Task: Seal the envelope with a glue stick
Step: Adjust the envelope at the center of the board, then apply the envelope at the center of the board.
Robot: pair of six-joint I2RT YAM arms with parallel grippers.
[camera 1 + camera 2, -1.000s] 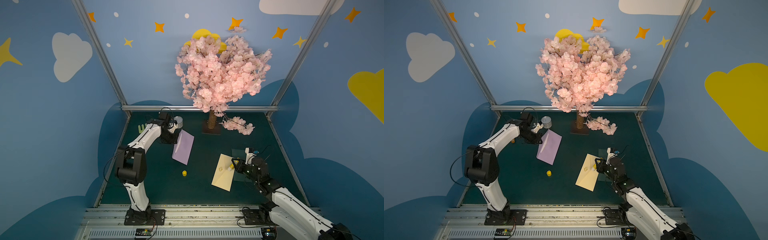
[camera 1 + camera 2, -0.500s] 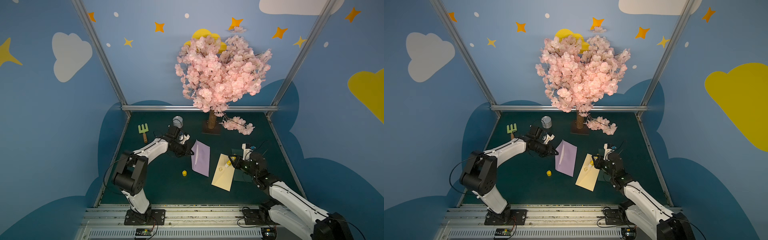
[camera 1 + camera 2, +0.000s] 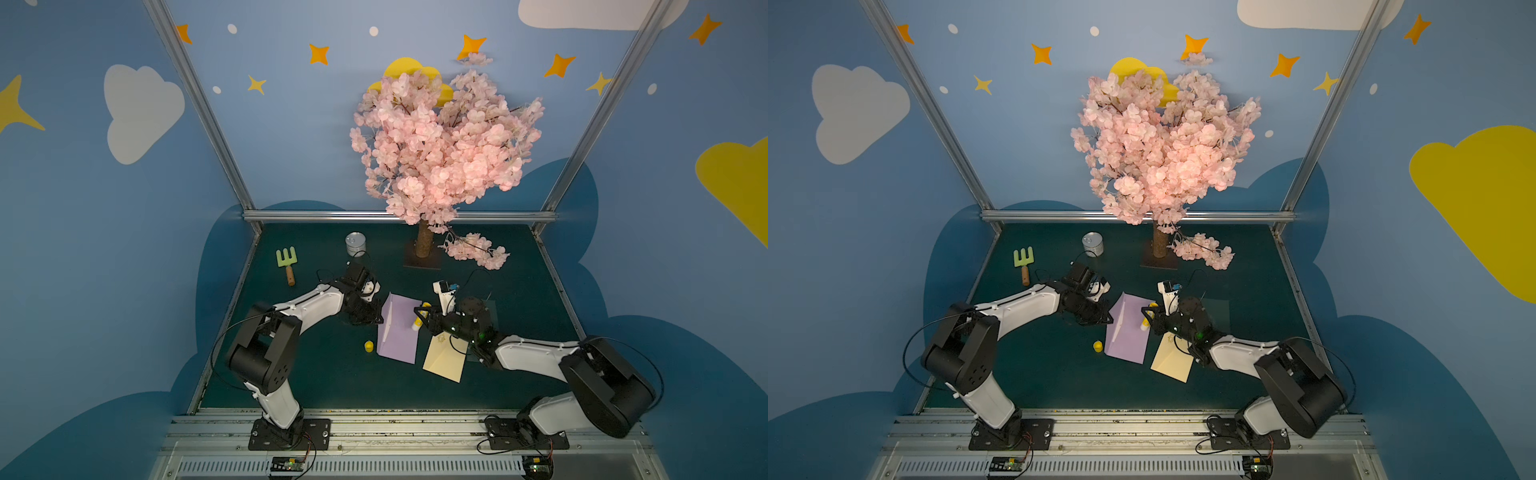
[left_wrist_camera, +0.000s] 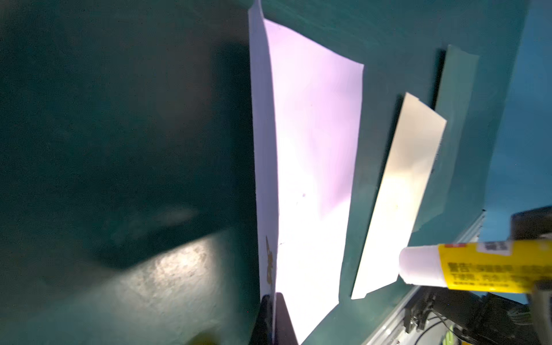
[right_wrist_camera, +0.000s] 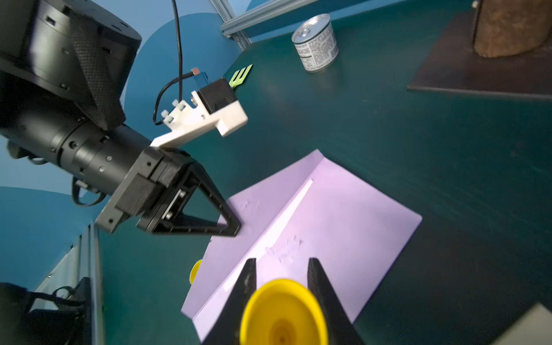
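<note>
Glue stick: yellow barrel pinched between the right jaws, which press on its two sides. It is uncapped, and the white tip is bare. In both top views the stick slants down with the tip toward the purple envelope, over the envelope's edge nearest the right arm. Cannot tell whether the tip touches the paper.

Cap: small, yellow, lying on the counter just beside the purple envelope's other long edge, apart from the stick.

Purple envelope: lies on the counter with its flap raised along a crease. The left jaws are pressed together on the flap's edge; the left wrist view shows the paper caught between them.

Cream envelope: flat on the counter just beside the purple one, partly under the right arm. A dark-green sheet lies beyond it.

Further back: a tin can standing upright, a green hand fork with a wooden handle, and a pink blossom tree on a dark base plate. All are well apart from the envelopes.
</note>
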